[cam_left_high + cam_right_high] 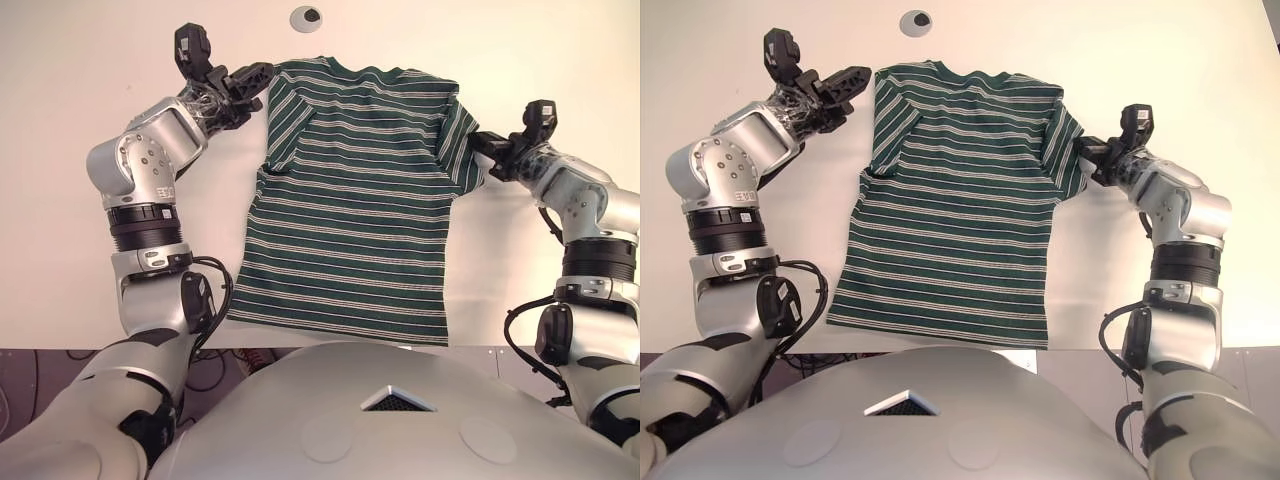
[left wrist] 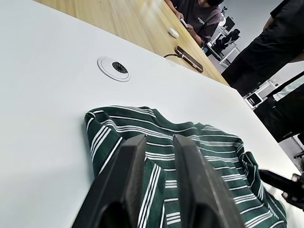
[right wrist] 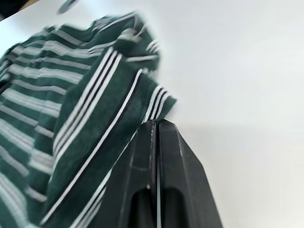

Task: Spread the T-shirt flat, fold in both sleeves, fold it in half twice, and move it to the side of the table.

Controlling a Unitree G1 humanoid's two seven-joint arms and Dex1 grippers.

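White tabletop [image 1: 80, 60] carries the whole job. A dark green striped T-shirt [image 1: 355, 210] lies spread at its middle, with the long axis running from the collar at the far side to the hem at the near edge.

The left sleeve [image 1: 278, 125] looks already turned in over the chest. The right sleeve [image 1: 462, 140] sticks out past the body's side seam.

The right tool [image 3: 155, 124] sits at that sleeve's outer hem with its fingers pressed together. The cloth meets the tips, but I cannot tell whether any is pinched between them. The left tool [image 2: 160, 140] hovers just off the left shoulder with a narrow gap between its fingers and nothing in it.

As I judge it, the next fold belongs to the right arm. The sleeve lies directly inward of that tool, so it would carry across toward the robot's left, square to the shirt's long axis.

A round cable grommet [image 1: 306, 17] sits in the surface beyond the collar.
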